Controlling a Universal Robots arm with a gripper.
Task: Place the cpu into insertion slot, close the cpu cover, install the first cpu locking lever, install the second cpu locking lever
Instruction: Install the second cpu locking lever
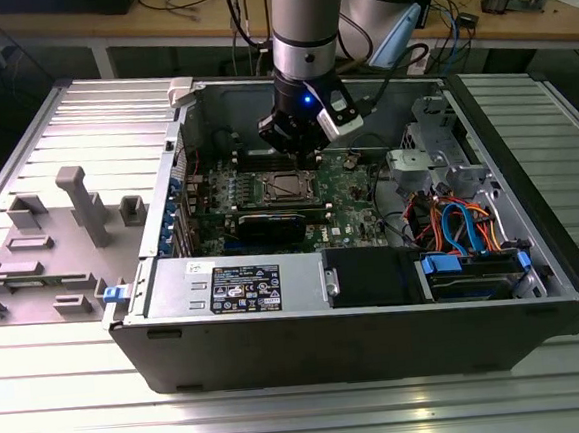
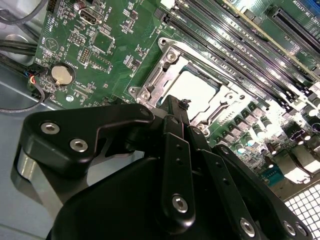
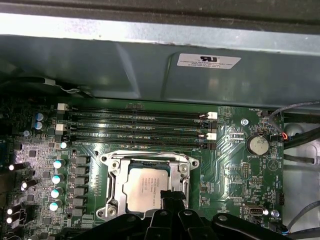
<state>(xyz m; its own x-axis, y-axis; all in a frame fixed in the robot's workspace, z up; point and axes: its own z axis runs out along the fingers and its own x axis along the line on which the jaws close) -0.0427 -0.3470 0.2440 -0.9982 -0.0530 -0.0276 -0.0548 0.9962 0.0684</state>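
Observation:
The cpu [image 3: 146,187] lies flat in the insertion slot [image 1: 285,187], its silver-tan top also bright in the second wrist view [image 2: 193,91]. The cpu cover [image 3: 113,176] is down over it, its silvery frame [image 2: 165,74] ringing the chip. My gripper [image 2: 183,104] is shut with nothing held, its black fingertips together at the socket's edge, just over the cover's rim. In the first wrist view the gripper [image 3: 173,195] pokes over the chip's near corner. The exterior view has the gripper [image 1: 301,156] hanging just above the socket inside the open computer case.
Long memory slots [image 3: 135,125] run beside the socket, and a coin battery [image 3: 258,145] sits on the board. A black expansion card [image 1: 270,224], the power supply [image 1: 240,283], coloured cables [image 1: 461,225] and the case walls [image 3: 150,60] hem the board in.

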